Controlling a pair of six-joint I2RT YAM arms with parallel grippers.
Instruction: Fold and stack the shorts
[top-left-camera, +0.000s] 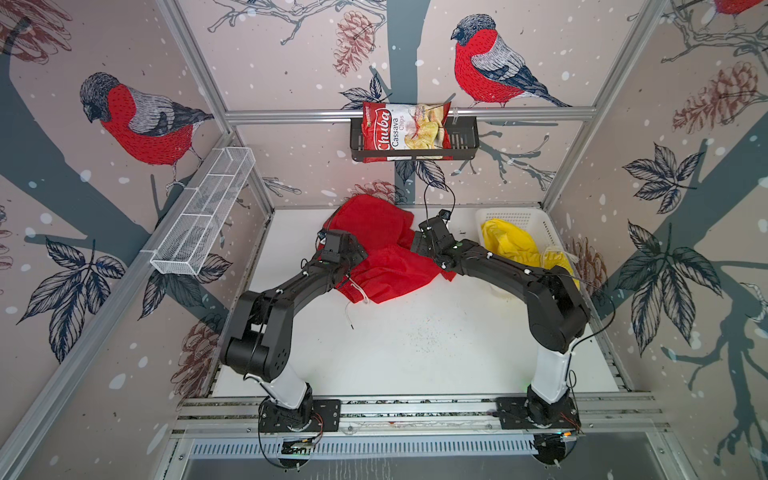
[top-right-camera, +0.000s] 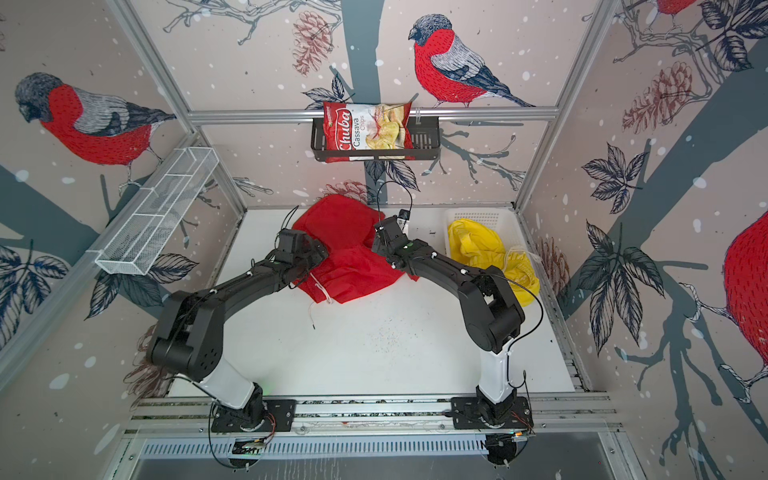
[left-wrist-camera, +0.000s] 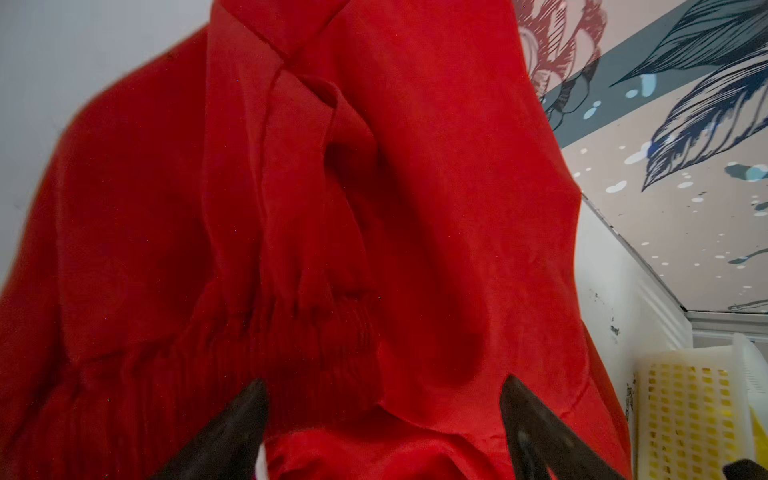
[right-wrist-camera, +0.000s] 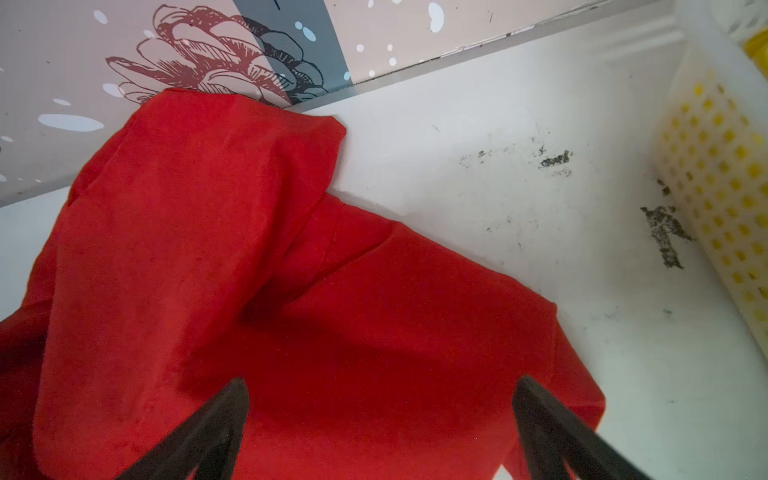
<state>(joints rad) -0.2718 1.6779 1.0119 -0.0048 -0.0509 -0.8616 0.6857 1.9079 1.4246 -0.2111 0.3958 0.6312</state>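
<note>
Left gripper (left-wrist-camera: 384, 380) and right gripper (right-wrist-camera: 382, 379), jaws spread and released, sit over the crumpled red shorts (top-left-camera: 386, 266) on the table (top-left-camera: 415, 332); yellow shorts (top-left-camera: 505, 241) lie in the basket (top-left-camera: 536, 216).

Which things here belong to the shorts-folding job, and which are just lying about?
Job: red shorts, crumpled on the table; yellow shorts, bunched in the white basket.
Lying about: the white basket itself; chips bag in the black wall rack; white wire shelf on the side wall.
</note>
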